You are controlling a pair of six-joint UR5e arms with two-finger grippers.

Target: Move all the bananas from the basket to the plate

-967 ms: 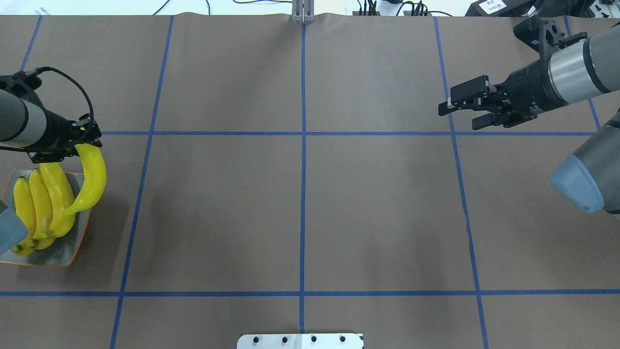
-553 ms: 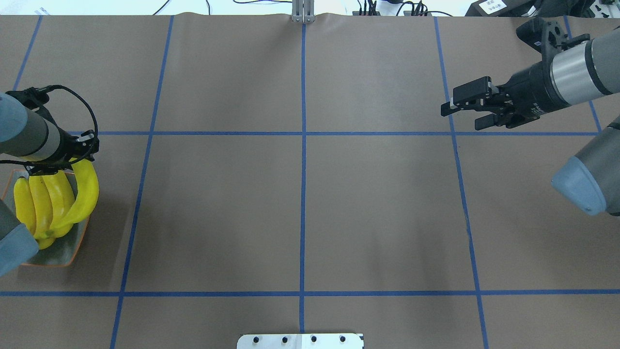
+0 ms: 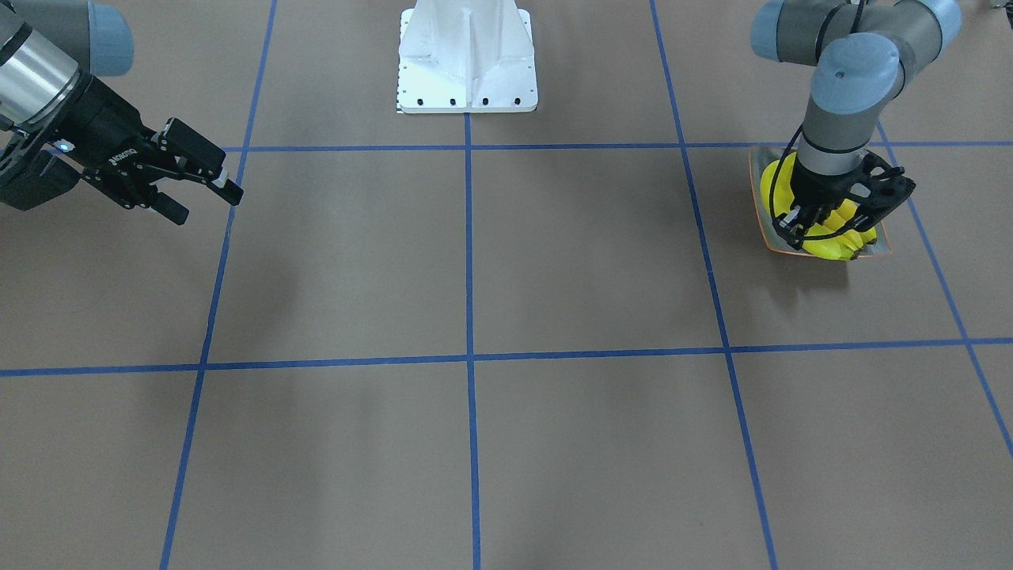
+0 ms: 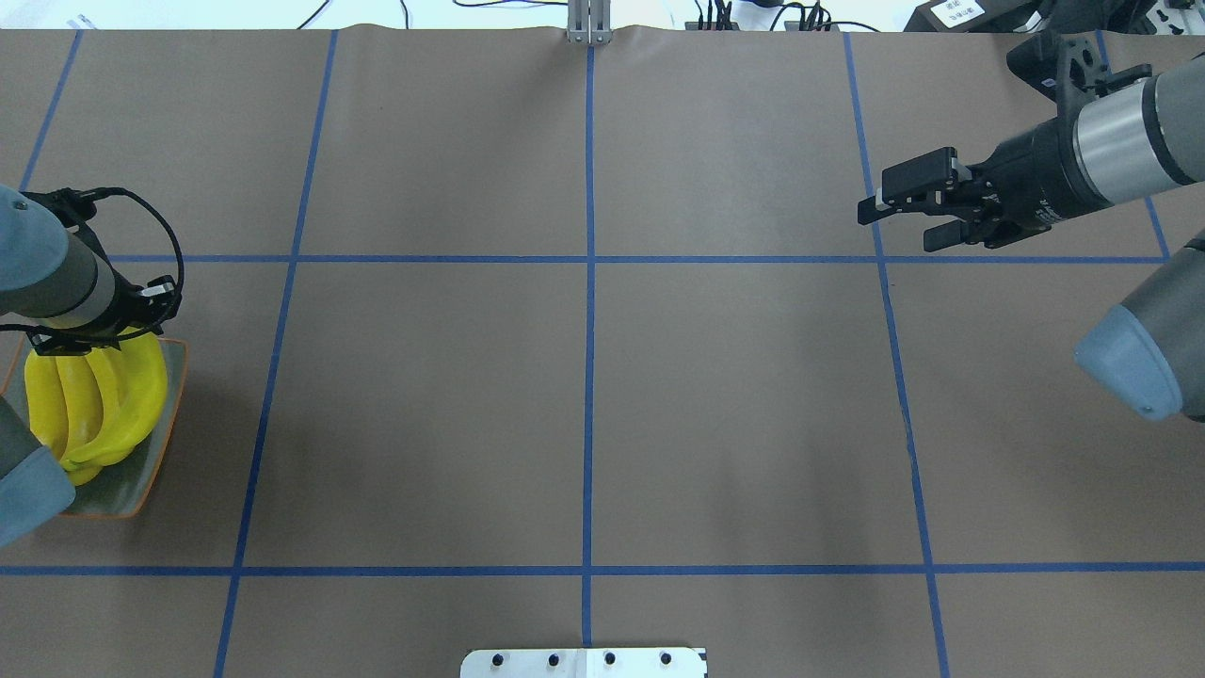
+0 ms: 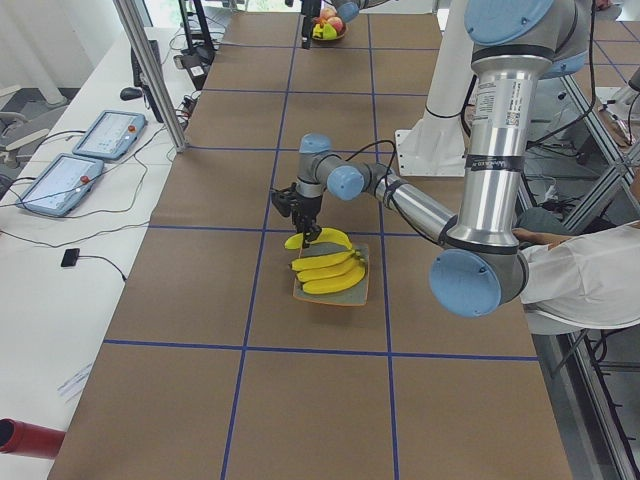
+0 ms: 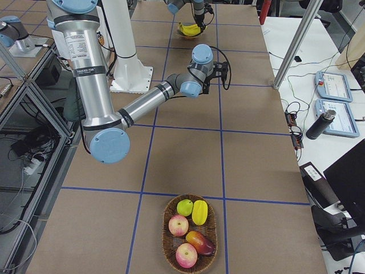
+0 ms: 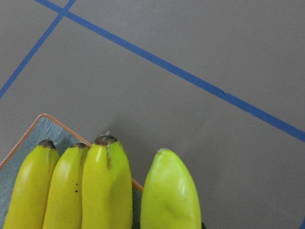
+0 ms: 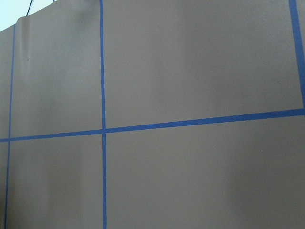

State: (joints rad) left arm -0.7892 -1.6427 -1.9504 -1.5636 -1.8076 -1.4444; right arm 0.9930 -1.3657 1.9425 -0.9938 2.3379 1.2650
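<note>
Over the plate (image 4: 127, 485), left pincer (image 5: 307, 232) pinches banana (image 4: 149, 391) beside bunch (image 4: 56, 405); right pincer (image 4: 899, 224) hangs spread.

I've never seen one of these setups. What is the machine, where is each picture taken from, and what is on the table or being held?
These are two robot arms at one table, which is covered in brown paper with blue tape lines. Each arm ends in a two-finger pincer. Four pictures come from fixed cameras: one behind the robot looking down, one facing it, and one at each end of the table. The other two come from cameras on the wrists. The left pincer is shut on a single banana, low at a small square plate where a bunch of three lies. The right pincer is open and holds nothing. Near the table's end on the robot's right sits a basket of other fruit.
</note>
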